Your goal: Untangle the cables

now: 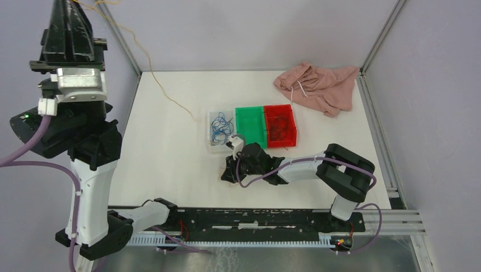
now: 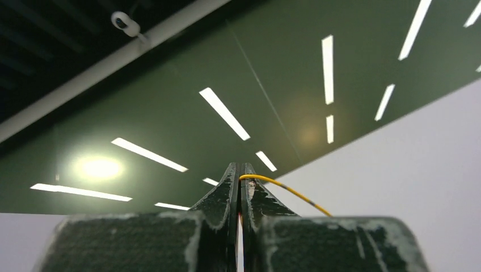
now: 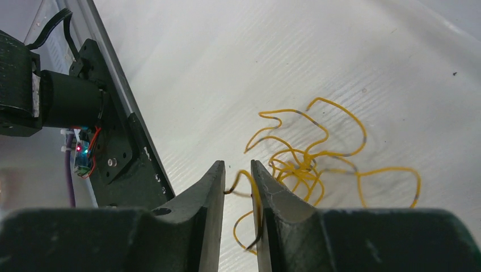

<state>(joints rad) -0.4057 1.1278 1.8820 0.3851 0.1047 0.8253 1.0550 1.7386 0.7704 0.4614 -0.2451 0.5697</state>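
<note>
A yellow cable point(image 2: 283, 186) is clamped in the left gripper point(image 2: 239, 170), held high at upper left, apparently to draw it from the mid-table tangle point(image 3: 306, 166), where one strand is straddled by the narrowly parted right gripper point(image 3: 238, 168).

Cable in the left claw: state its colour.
The cable is yellow with darker bands; the left wrist view shows it best.

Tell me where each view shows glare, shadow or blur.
Left wrist view: a ceiling lamp blooms into glare, and the ceiling around it is dim. Right wrist view: even light, and the yellow cable throws faint shadows on the table. Top external view: flat light, little shadow, no glare.
</note>
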